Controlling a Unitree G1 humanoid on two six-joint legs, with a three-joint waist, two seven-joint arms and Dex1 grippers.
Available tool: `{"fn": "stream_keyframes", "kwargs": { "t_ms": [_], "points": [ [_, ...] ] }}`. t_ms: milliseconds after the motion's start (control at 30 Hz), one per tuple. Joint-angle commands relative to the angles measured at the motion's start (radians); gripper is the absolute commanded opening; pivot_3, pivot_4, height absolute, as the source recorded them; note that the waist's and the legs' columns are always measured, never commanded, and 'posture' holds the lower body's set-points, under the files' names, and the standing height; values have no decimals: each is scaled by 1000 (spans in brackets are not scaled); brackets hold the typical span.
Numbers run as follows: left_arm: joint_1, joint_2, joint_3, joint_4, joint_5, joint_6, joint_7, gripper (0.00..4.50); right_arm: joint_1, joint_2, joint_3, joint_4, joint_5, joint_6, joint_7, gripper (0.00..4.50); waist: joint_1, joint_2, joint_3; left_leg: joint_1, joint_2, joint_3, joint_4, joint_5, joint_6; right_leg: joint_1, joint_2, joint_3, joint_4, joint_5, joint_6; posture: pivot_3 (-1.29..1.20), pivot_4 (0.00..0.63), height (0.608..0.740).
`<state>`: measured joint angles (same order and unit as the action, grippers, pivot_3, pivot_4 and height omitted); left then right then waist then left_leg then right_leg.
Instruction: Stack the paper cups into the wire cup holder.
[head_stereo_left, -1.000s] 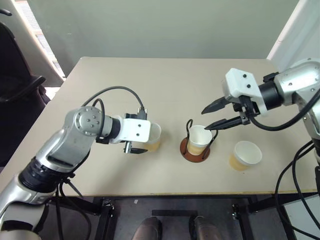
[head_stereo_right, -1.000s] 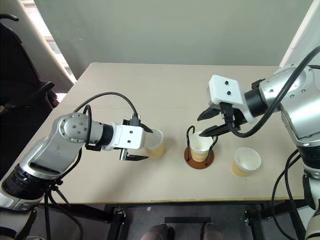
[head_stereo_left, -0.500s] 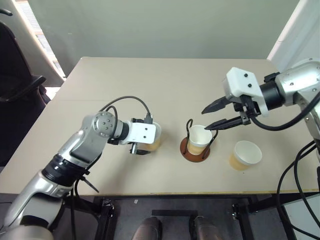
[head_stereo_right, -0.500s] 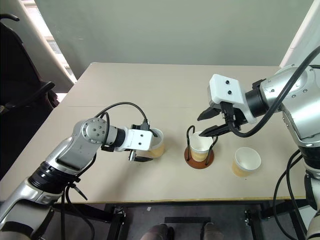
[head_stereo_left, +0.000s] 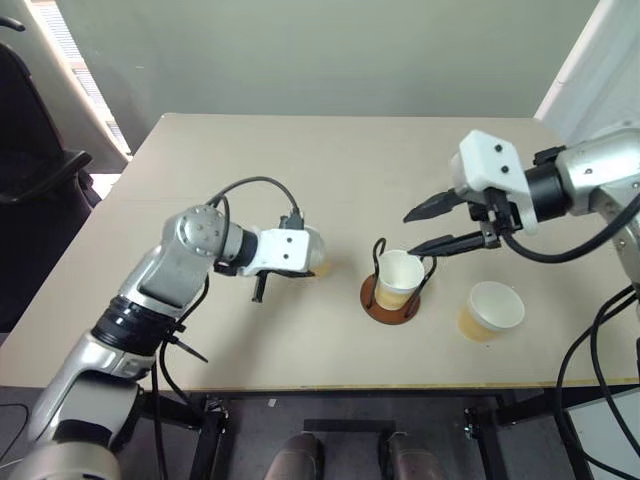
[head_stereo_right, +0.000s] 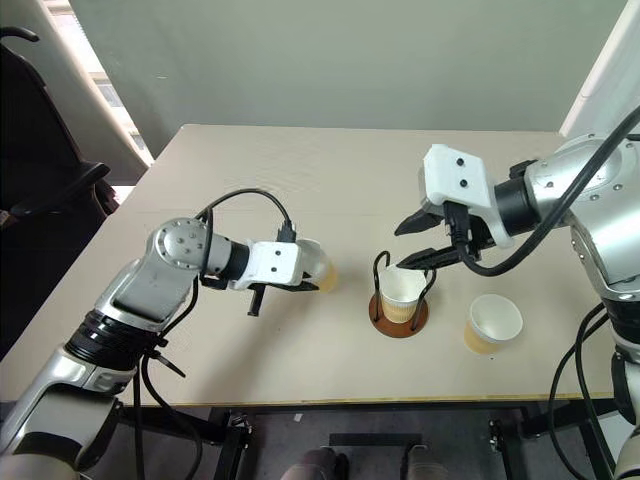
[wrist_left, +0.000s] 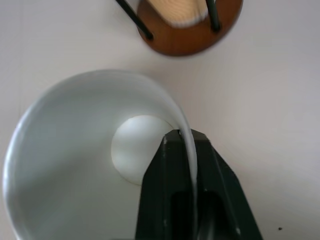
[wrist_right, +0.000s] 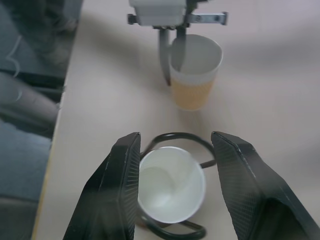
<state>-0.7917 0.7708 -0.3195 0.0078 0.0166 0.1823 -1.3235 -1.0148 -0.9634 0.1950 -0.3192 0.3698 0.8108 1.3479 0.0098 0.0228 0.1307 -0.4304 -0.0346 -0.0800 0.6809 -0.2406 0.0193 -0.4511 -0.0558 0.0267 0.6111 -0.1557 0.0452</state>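
The left hand (wrist_left: 182, 165) pinches a paper cup's wall (wrist_right: 196, 70) (rim between its fingers) mid-bench. The wire cup holder (head_stereo_left: 391, 298) holds a second cup (head_stereo_left: 399, 277); the right hand (head_stereo_left: 427, 228) hovers half-open above. A third cup (head_stereo_left: 490, 311) stands near the right edge.

The two head views look forward and down from above the near edge of the counter (head_stereo_left: 330, 160), taking in all of it up to the far edge and the wall behind; they share almost the whole scene, the right eye's picture slightly offset. The left wrist view sits very close over the open mouth of a paper cup (wrist_left: 75, 165), looking down along the left gripper (wrist_left: 186, 200), with the base of the wire cup holder (wrist_left: 195, 35) beyond. The right wrist view looks down between the right gripper's fingers (wrist_right: 112, 195) from higher up; it shares that holder and cup with the left wrist view
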Motion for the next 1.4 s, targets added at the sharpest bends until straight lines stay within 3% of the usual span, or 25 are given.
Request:
{"fn": "stream_keyframes", "kwargs": {
  "t_ms": [33, 233, 333, 500, 733, 1033, 1400],
  "points": [
    [-71, 12, 77, -73, -110, 72, -55, 37, 40, -14, -92, -13, 22, 44, -76, 2288, 2, 0, 0, 0, 0, 0, 0, 0, 0, 0, 0, 0, 0, 0, 0, 0, 150, 740],
    [-188, 0, 95, -53, -183, 110, -109, 37, 165, -63, -165, -56, 61, 105, -130, 2288, 6, 0, 0, -1, 0, 1, 1, 0, 1, 1, 0, 0, -1, 2, 3, 0, 150, 740],
    [-256, -19, 88, -7, -199, 99, -134, 0, 237, -123, -213, -92, 92, 133, -129, 2881, 9, 0, 0, -2, 0, 1, 1, 0, 1, 0, 0, 0, -1, 5, 9, 0, 150, 740],
    [-363, -77, 69, 88, -218, 72, -187, 0, 320, -260, -302, -171, 160, 167, -84, 4462, 11, 0, 0, -4, 0, 1, 1, 0, 1, -1, 0, 0, -2, 5, 10, 0, 150, 740],
    [-465, -184, 56, 198, -252, 51, -261, 0, 339, -368, -398, -238, 262, 206, -73, 4462, 10, 0, 0, -5, 0, 2, 2, -2, 5, -1, 0, 0, -3, 5, 12, 0, 150, 740],
    [-553, -284, -36, 354, -271, -24, -291, 0, 184, -400, -397, -240, 429, 296, -118, 4462, 11, 0, 0, -6, 0, 4, 4, -4, 8, -1, -1, 2, -3, 2, 21, 0, 150, 740],
    [-578, -357, -133, 426, -298, -76, -291, 0, 324, -506, -454, -217, 399, 229, -111, 4462, 20, 0, 0, -10, 0, 5, 13, -9, 11, 0, -2, 2, -4, -4, 28, 0, 150, 740]
  ]
}}
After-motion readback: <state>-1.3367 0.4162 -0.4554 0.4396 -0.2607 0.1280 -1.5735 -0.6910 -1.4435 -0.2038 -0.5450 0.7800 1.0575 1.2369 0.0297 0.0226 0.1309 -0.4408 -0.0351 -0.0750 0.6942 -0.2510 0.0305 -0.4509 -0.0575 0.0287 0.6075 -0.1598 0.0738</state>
